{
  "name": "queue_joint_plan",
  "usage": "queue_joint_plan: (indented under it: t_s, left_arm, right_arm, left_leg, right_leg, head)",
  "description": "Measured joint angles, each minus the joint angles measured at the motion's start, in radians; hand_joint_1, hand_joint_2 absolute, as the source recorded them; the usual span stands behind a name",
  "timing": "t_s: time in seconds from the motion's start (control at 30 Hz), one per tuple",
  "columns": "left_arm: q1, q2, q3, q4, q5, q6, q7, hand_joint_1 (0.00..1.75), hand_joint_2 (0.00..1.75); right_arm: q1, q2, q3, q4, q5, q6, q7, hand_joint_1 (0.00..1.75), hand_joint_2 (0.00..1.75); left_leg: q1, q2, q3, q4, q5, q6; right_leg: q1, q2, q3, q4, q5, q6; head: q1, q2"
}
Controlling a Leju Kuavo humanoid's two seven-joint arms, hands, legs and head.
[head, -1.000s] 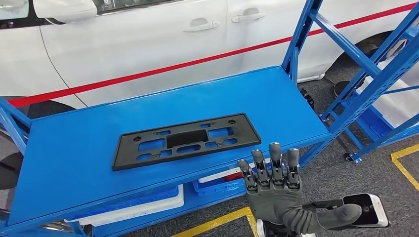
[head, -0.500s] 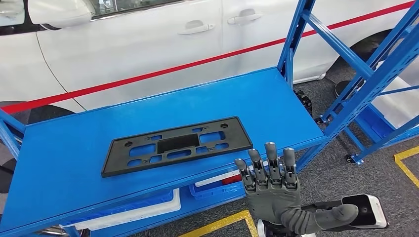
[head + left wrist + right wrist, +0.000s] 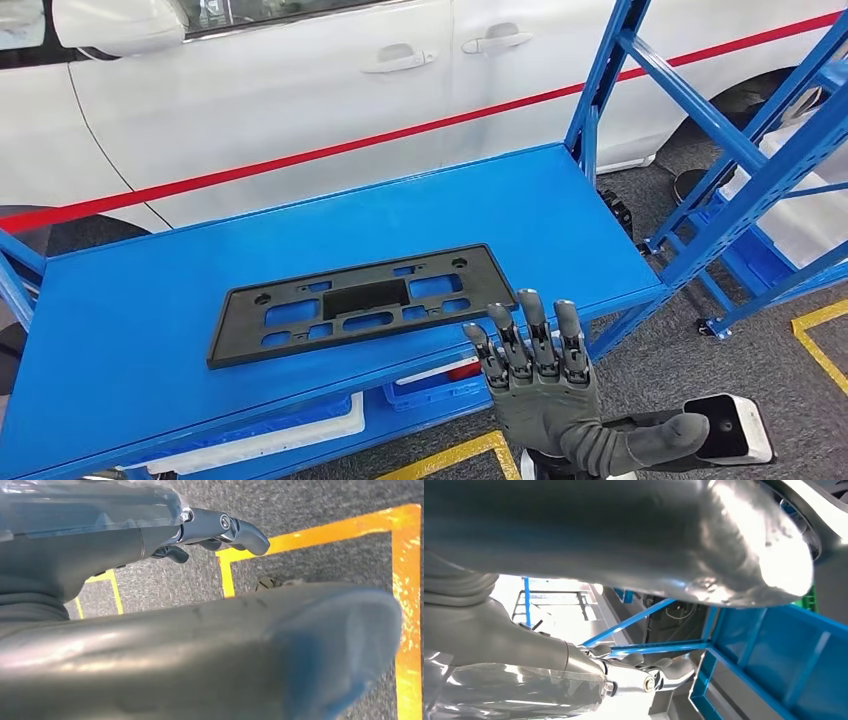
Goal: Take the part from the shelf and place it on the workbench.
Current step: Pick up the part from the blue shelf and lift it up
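The part point(image 3: 360, 300) is a flat black rectangular frame with cut-outs. It lies on the blue top level of the shelf point(image 3: 540, 215), a little left of centre and near the front edge. My right hand point(image 3: 540, 390) is raised in front of the shelf edge, just right of the part's near corner and not touching it, fingers up and spread, holding nothing. In the right wrist view its thumb point(image 3: 624, 535) and fingers point(image 3: 644, 677) are apart in front of a blue shelf frame. My left hand point(image 3: 150, 635) hangs over grey floor with its dark fingers point(image 3: 225, 527) extended and nothing in them.
A white car point(image 3: 300, 90) with a red stripe stands close behind the shelf. Blue uprights and braces point(image 3: 700, 190) rise at the right, with another blue rack beyond. The lower level holds blue bins point(image 3: 425, 385) and white pieces. Yellow tape point(image 3: 820, 335) marks the grey floor.
The whole picture has shifted a little, so the camera moved. My right hand stays raised and open near the shelf's front edge, now slightly further left in the view.
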Motion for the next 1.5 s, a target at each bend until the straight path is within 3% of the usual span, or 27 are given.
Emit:
queue_joint_plan:
  t_s: [0.07,0.13,0.17,0.2,0.27,0.33,0.37,0.47,0.53,0.57,0.63,0.67,0.7,0.73,0.8,0.87,0.93,1.03,1.07,1.13,1.17,1.2,1.23,1.27,1.3,1.37,1.5]
  left_arm:
    - [-0.001,-0.002,0.000,0.000,0.001,0.000,0.002,0.00,0.00]
    - [-0.001,-0.002,0.000,0.000,0.002,0.001,0.006,0.00,0.00]
    - [-0.001,-0.003,0.000,0.000,0.003,0.001,0.010,0.00,0.00]
    - [0.000,-0.004,0.000,0.000,0.003,0.002,0.014,0.00,0.00]
    - [0.001,-0.007,0.000,0.000,0.004,0.004,0.018,0.00,0.00]
    - [0.000,-0.011,0.000,0.000,0.004,0.007,0.022,0.00,0.00]
    - [0.000,-0.012,0.000,0.000,0.004,0.009,0.024,0.00,0.00]
    - [-0.002,-0.015,0.000,0.000,0.002,0.012,0.027,0.00,0.00]
    - [-0.003,-0.016,0.000,0.000,0.001,0.013,0.028,0.00,0.00]
    - [-0.003,-0.016,0.000,0.000,0.001,0.013,0.028,0.00,0.00]
    - [-0.002,-0.016,-0.002,0.000,0.000,0.012,0.031,0.00,0.00]
    - [-0.001,-0.016,-0.003,0.000,-0.001,0.012,0.035,0.00,0.00]
    - [0.000,-0.016,-0.004,0.000,-0.001,0.012,0.041,0.00,0.00]
    - [0.000,-0.016,-0.005,0.000,-0.002,0.012,0.047,0.00,0.00]
    - [0.000,-0.016,-0.006,0.000,-0.003,0.014,0.062,0.00,0.00]
    - [-0.001,-0.017,-0.007,0.000,-0.003,0.020,0.072,0.00,0.00]
    - [-0.002,-0.017,-0.009,0.000,-0.006,0.026,0.077,0.00,0.00]
    - [-0.003,-0.017,-0.014,0.000,-0.014,0.029,0.072,0.00,0.00]
    - [-0.004,-0.016,-0.016,0.000,-0.014,0.029,0.069,0.00,0.00]
    - [-0.005,-0.013,-0.016,0.000,-0.011,0.031,0.059,0.00,0.00]
    - [-0.006,-0.010,-0.016,0.000,-0.007,0.032,0.053,0.00,0.00]
    - [-0.006,-0.008,-0.016,0.000,-0.003,0.033,0.045,0.00,0.00]
    - [-0.006,-0.006,-0.016,0.000,0.002,0.033,0.037,0.00,0.00]
    - [-0.006,-0.004,-0.015,0.000,0.006,0.032,0.028,0.00,0.00]
    - [-0.006,-0.003,-0.015,0.000,0.009,0.030,0.019,0.00,0.00]
    - [-0.009,0.002,-0.014,0.000,0.012,0.028,0.009,0.00,0.00]
    - [-0.011,0.014,-0.014,0.001,0.014,0.053,0.023,0.00,0.00]
  right_arm:
    - [0.002,-0.001,-0.001,0.001,0.004,-0.001,0.001,0.00,0.00]
    - [0.006,-0.002,-0.001,0.005,0.010,-0.003,0.002,0.00,0.00]
    - [0.007,-0.003,-0.002,0.008,0.013,-0.004,0.003,0.00,0.00]
    - [0.008,-0.004,-0.002,0.011,0.015,-0.006,0.004,0.00,0.00]
    - [0.006,-0.004,-0.002,0.016,0.018,-0.012,0.010,0.00,0.00]
    - [0.004,-0.004,-0.002,0.023,0.019,-0.017,0.018,0.00,0.00]
    - [0.003,-0.004,-0.003,0.026,0.019,-0.018,0.020,0.00,0.00]
    - [0.003,-0.005,-0.005,0.033,0.018,-0.022,0.035,0.00,0.00]
    - [0.004,-0.005,-0.006,0.034,0.018,-0.029,0.049,0.00,0.00]
    - [0.004,-0.005,-0.006,0.035,0.019,-0.035,0.056,0.00,0.00]
    - [0.005,-0.004,-0.006,0.040,0.024,-0.045,0.068,0.00,0.00]
    - [0.005,-0.004,-0.006,0.042,0.026,-0.049,0.072,0.00,0.00]
    - [0.006,-0.004,-0.006,0.045,0.026,-0.053,0.075,0.00,0.00]
    - [0.005,-0.004,-0.006,0.048,0.025,-0.055,0.076,0.00,0.00]
    - [0.001,-0.005,-0.007,0.053,0.019,-0.058,0.081,0.00,0.87]
    - [-0.008,-0.005,-0.008,0.060,0.010,-0.064,0.087,0.00,1.75]
    - [-0.019,-0.005,-0.008,0.067,0.001,-0.073,0.090,0.00,1.75]
    - [-0.034,-0.006,-0.008,0.072,0.000,-0.092,0.089,0.00,1.75]
    - [-0.040,-0.006,-0.008,0.073,0.007,-0.100,0.089,0.00,1.75]
    - [-0.051,-0.009,-0.008,0.076,0.037,-0.126,0.087,0.00,1.75]
    - [-0.058,-0.010,-0.007,0.081,0.061,-0.146,0.086,0.00,1.75]
    - [-0.067,-0.011,-0.005,0.087,0.092,-0.170,0.083,0.00,1.75]
    - [-0.079,-0.012,-0.001,0.095,0.130,-0.198,0.078,0.00,1.75]
    - [-0.094,-0.013,0.005,0.102,0.171,-0.227,0.073,0.00,1.75]
    - [-0.110,-0.014,0.012,0.108,0.211,-0.256,0.069,0.00,1.75]
    - [-0.138,-0.015,0.027,0.119,0.280,-0.317,0.070,0.00,1.75]
    - [-0.152,-0.021,0.051,0.124,0.409,-0.469,0.068,0.00,1.75]
  left_leg:
    - [0.004,0.002,0.008,-0.009,0.002,0.008]
    - [0.003,0.003,0.011,-0.009,-0.002,0.012]
    - [0.003,0.002,0.012,-0.009,-0.005,0.012]
    - [0.003,0.001,0.016,-0.008,-0.008,0.011]
    - [0.004,-0.001,0.029,-0.007,-0.018,0.006]
    - [0.001,-0.003,0.038,-0.004,-0.031,-0.004]
    - [0.000,-0.003,0.040,-0.003,-0.036,-0.010]
    - [0.001,-0.002,0.046,-0.006,-0.047,-0.029]
    - [0.005,-0.001,0.038,0.028,-0.071,-0.039]
    - [0.006,-0.001,0.017,0.077,-0.096,-0.042]
    - [0.006,-0.001,-0.058,0.218,-0.154,-0.047]
    - [0.006,-0.001,-0.093,0.273,-0.167,-0.048]
    - [0.006,-0.001,-0.113,0.295,-0.159,-0.048]
    - [0.006,-0.001,-0.114,0.275,-0.131,-0.047]
    - [0.005,-0.001,-0.070,0.147,-0.043,-0.038]
    - [0.000,-0.001,-0.030,0.040,0.004,-0.028]
    - [-0.005,-0.002,-0.023,0.017,0.005,-0.020]
    - [0.003,-0.003,-0.014,0.002,0.010,-0.005]
    - [0.006,-0.002,-0.010,-0.004,0.011,0.000]
    - [0.004,-0.001,-0.008,-0.005,0.010,0.006]
    - [0.004,-0.001,-0.008,-0.005,0.009,0.007]
    - [0.003,-0.001,-0.007,-0.004,0.008,0.008]
    - [0.003,-0.001,-0.005,-0.004,0.007,0.007]
    - [0.003,-0.002,-0.002,-0.003,0.005,0.005]
    - [0.004,-0.002,0.001,-0.002,0.002,0.002]
    - [0.000,-0.004,0.003,0.002,-0.004,-0.007]
    - [-0.001,-0.004,0.002,0.005,-0.011,-0.029]
  right_leg:
    - [-0.003,0.000,-0.046,0.091,-0.046,0.008]
    - [-0.008,-0.001,-0.122,0.219,-0.092,0.015]
    - [-0.010,-0.001,-0.148,0.256,-0.095,0.018]
    - [-0.012,-0.002,-0.156,0.255,-0.077,0.020]
    - [-0.017,-0.004,-0.114,0.147,0.002,0.020]
    - [-0.016,-0.004,-0.058,0.027,0.052,0.015]
    - [-0.014,-0.004,-0.044,-0.002,0.057,0.010]
    - [-0.010,0.000,-0.037,-0.013,0.047,-0.008]
    - [-0.012,-0.001,-0.029,-0.020,0.045,-0.020]
    - [-0.013,-0.003,-0.024,-0.023,0.043,-0.026]
    - [-0.011,-0.005,-0.018,-0.023,0.037,-0.033]
    - [-0.010,-0.005,-0.015,-0.023,0.034,-0.035]
    - [-0.009,-0.004,-0.011,-0.022,0.030,-0.035]
    - [-0.008,-0.002,-0.005,-0.022,0.026,-0.035]
    - [-0.008,0.000,0.008,-0.021,0.017,-0.031]
    - [-0.005,0.002,0.013,-0.018,0.009,-0.022]
    - [-0.004,0.002,0.012,-0.019,0.007,-0.012]
    - [-0.003,0.000,0.007,0.000,-0.011,0.003]
    - [-0.003,0.000,-0.011,0.038,-0.034,0.006]
    - [-0.007,0.000,-0.077,0.164,-0.092,0.012]
    - [-0.008,0.000,-0.111,0.224,-0.110,0.014]
    - [-0.010,-0.001,-0.133,0.255,-0.109,0.016]
    - [-0.012,-0.001,-0.135,0.248,-0.088,0.016]
    - [-0.013,-0.002,-0.118,0.203,-0.051,0.016]
    - [-0.014,-0.002,-0.089,0.135,-0.010,0.014]
    - [-0.012,-0.003,-0.038,0.020,0.036,0.008]
    - [-0.009,-0.002,-0.026,-0.018,0.040,-0.012]
  head:
    - [0.002,0.000]
    - [0.003,0.000]
    - [0.003,0.000]
    - [0.003,0.000]
    - [0.003,0.000]
    - [0.003,0.000]
    - [0.003,0.000]
    - [0.002,0.000]
    - [0.001,0.000]
    - [0.001,0.000]
    - [0.000,0.000]
    - [0.000,0.000]
    - [0.000,0.000]
    - [0.000,0.000]
    - [0.000,0.000]
    - [0.000,0.000]
    - [0.001,0.000]
    - [0.002,0.000]
    - [0.003,0.000]
    - [0.005,0.000]
    - [0.004,0.000]
    - [0.005,0.000]
    - [0.004,0.000]
    - [0.005,0.000]
    - [0.005,0.000]
    - [0.004,0.000]
    - [0.003,0.000]
